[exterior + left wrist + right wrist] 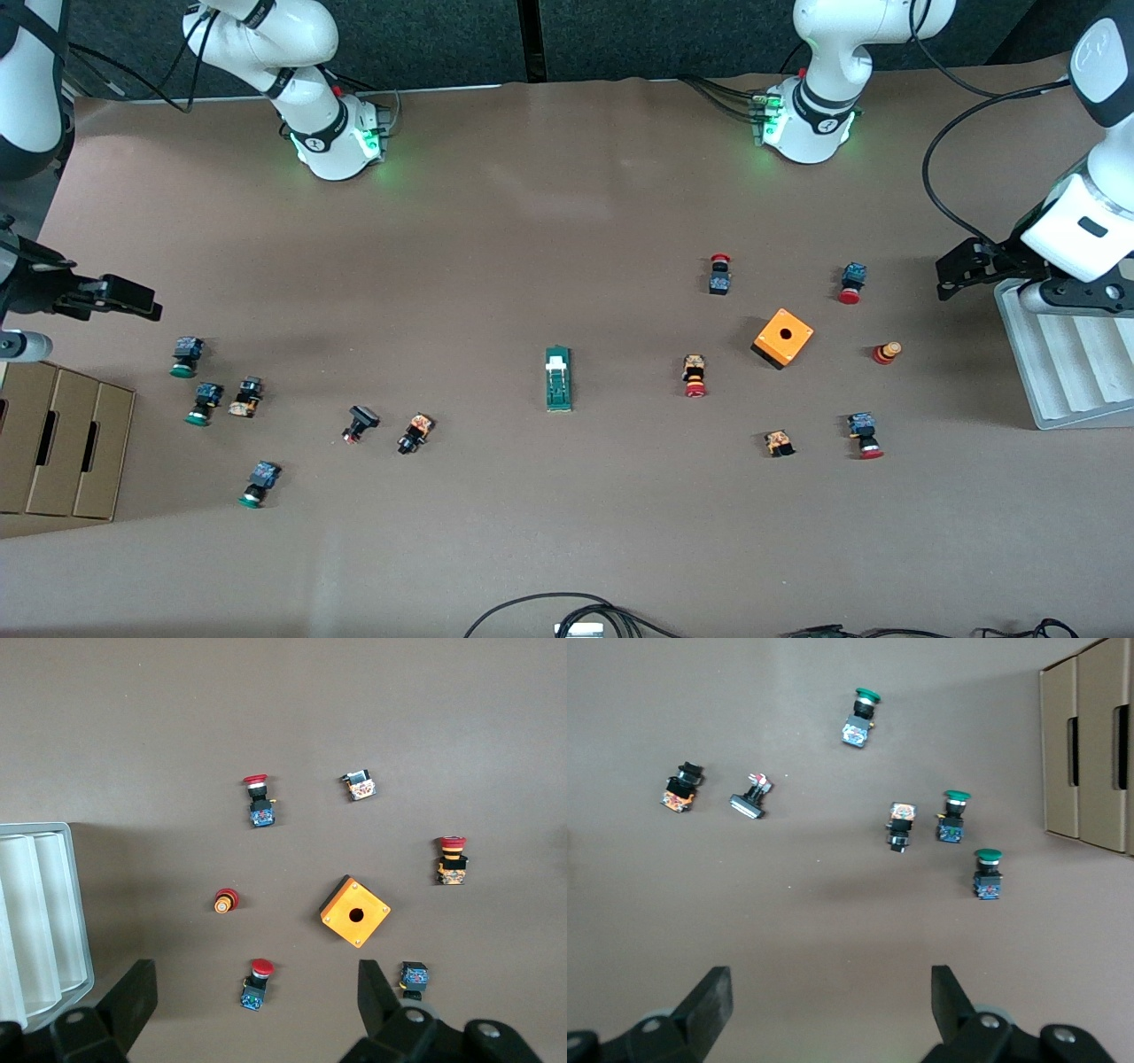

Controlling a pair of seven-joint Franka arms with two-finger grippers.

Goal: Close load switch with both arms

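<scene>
While the left arm waits and the right arm moves slowly at the ends of the desk (567, 221), each claw stands wide and grips nothing. The left claw (961, 266) hangs over the desk at the left arm's end, just beside the grey ribbed tray (1063, 363); in the left wrist view its fingers (133, 997) are spread well apart above the brown surface. The right claw (120, 297) hangs over the right arm's end, above the cardboard boxes (62, 439); its fingers (713, 1001) are likewise spread.

Below the left claw lies a loose group of red-capped push buttons (852, 283), most resting on their sides, set around the orange box (783, 338). The orange box sits on the desk with a round hole in its top face. One red button (695, 376) lies between the orange box and the load switch.

Below the right claw lie several green-capped push buttons (185, 356), with two black-capped parts (415, 433) nearer the middle of the desk.

The load switch (558, 378) lies flat near the middle of the desk, well apart from both claws and from both groups of buttons, its white lever piece (556, 361) at the end toward the robots' bases. Nothing touches it and nothing rests on it.

The ribbed channels of the tray that show carry no parts. The boxes show dark slot openings; their contents cannot be seen.
</scene>
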